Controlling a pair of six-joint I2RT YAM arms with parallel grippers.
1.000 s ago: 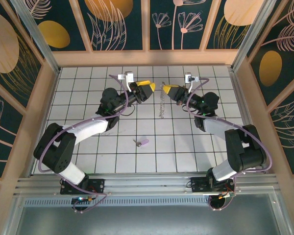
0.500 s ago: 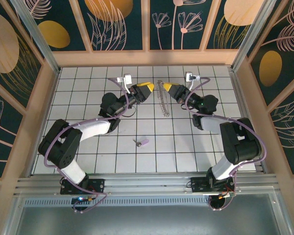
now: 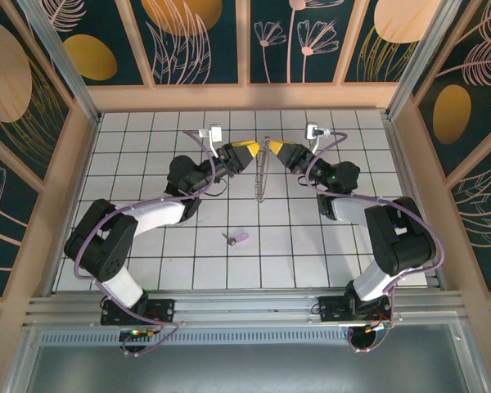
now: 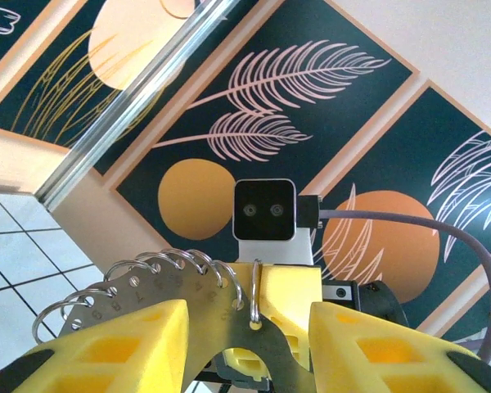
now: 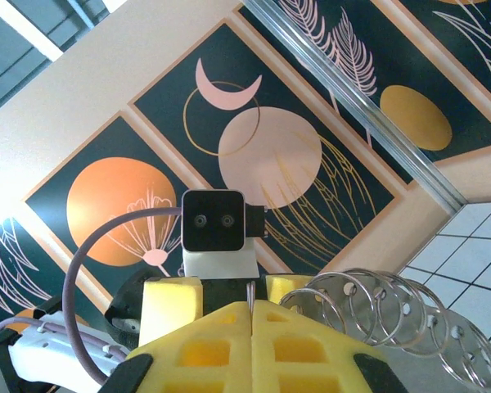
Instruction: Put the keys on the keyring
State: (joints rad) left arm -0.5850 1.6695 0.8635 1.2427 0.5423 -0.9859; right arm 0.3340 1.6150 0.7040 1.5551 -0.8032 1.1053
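Dark panelled walls (image 3: 198, 41) painted with orange discs and pale leaves close in the white tiled floor (image 3: 311, 255), and a metal rail (image 3: 245, 304) runs along its near edge. The left arm (image 3: 147, 217) and the right arm (image 3: 393, 237) curve inward from their bases, trailing purple cables (image 3: 442, 246), and meet nose to nose near the far side. Between their yellow tips hangs the keyring (image 3: 262, 172), lifted off the tiles and seen edge-on from above; the left wrist view shows it as a grey numbered metal band (image 4: 139, 285) carrying a row of small wire rings (image 4: 173, 262). The right gripper (image 3: 275, 150) is pressed closed on the band's thin edge, its two pads flush together in the right wrist view (image 5: 251, 307), with the small rings (image 5: 393, 315) fanning out beside them. The left gripper (image 3: 247, 149) faces it with its jaws apart, the band sitting in the gap (image 4: 247, 327); whether its pads touch the metal cannot be told. The key (image 3: 240, 238), tiny and lilac-pink, lies flat on open tile between the two arms, well apart from the keyring and nearer the bases.
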